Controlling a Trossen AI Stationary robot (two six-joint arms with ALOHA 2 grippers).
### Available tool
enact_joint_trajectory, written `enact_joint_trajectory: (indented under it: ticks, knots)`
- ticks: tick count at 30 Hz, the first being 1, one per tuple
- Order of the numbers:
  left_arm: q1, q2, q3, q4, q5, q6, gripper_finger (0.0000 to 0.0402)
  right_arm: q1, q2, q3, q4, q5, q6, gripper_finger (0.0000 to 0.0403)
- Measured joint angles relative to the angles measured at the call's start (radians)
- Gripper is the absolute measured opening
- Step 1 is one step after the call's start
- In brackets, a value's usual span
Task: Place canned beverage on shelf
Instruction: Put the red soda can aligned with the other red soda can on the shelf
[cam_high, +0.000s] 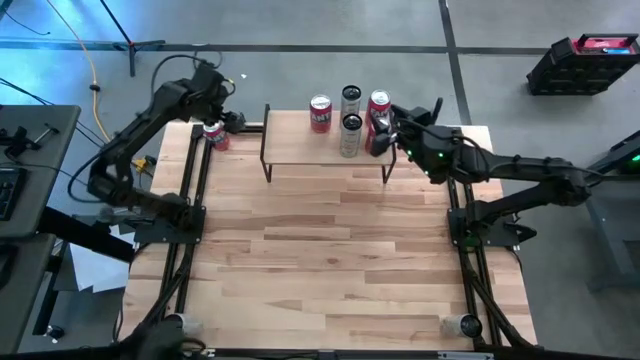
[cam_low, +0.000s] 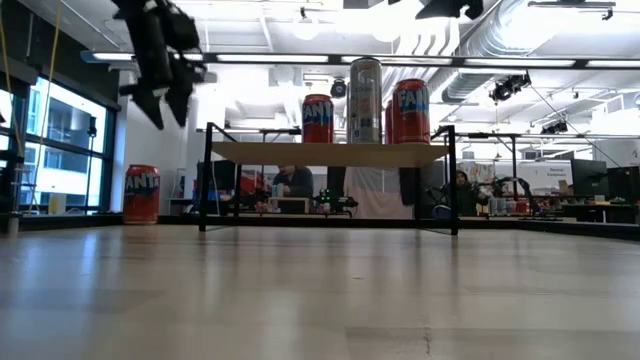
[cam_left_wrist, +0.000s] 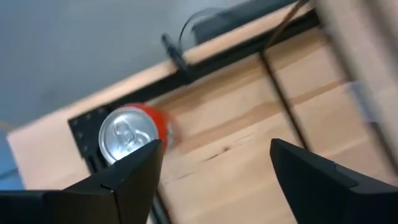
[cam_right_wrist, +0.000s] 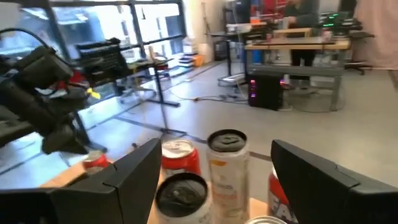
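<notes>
High view: shelf at bench far edge; left gripper, fingers open, above red can; right gripper, fingers open, beside shelf cans.

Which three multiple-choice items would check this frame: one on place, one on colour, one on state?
1. Where does the can off the shelf stand?
A. On the table, left of the shelf
B. On the floor
C. At the table's near edge

2. What colour is that can's side?
A. Blue
B. Red
C. Green

3. How is the left gripper?
A. Shut on the can
B. Shut, empty
C. Open, above the can

Answers:
1 A: the high view shows the can on the table beside the left end of the shelf.
2 B: its side shows red in the high and low views.
3 C: in the left wrist view the left gripper has its fingers wide apart with nothing between them, and the can's top lies below.
</notes>
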Motion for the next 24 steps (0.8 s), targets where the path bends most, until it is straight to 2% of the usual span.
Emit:
enact_joint_trajectory:
  ticks: [3, 6, 15, 19, 24]
  knots:
    - [0.000, 0.079, 0.014, -0.024, -0.062, -0.001, 0.0309, -0.006, 0.007, 0.000, 0.003, 0.004, 0.000, 0.0287]
    - [0.000, 0.159, 0.084, -0.092, -0.082, -0.019, 0.0323, -0.004, -0.001, 0.000, 0.029, 0.000, -0.034, 0.0287]
    - [0.002, 0.292, 0.248, -0.219, -0.149, -0.035, 0.0328, 0.005, -0.084, 0.000, 0.046, -0.040, -0.162, 0.0287]
    - [0.021, 0.339, 0.313, -0.252, -0.155, -0.071, 0.0330, 0.005, -0.124, 0.000, 0.014, -0.040, -0.220, 0.0287]
    - [0.044, 0.470, 0.456, -0.432, -0.123, -0.113, 0.0333, 0.005, -0.177, 0.000, 0.023, -0.026, -0.320, 0.0287]
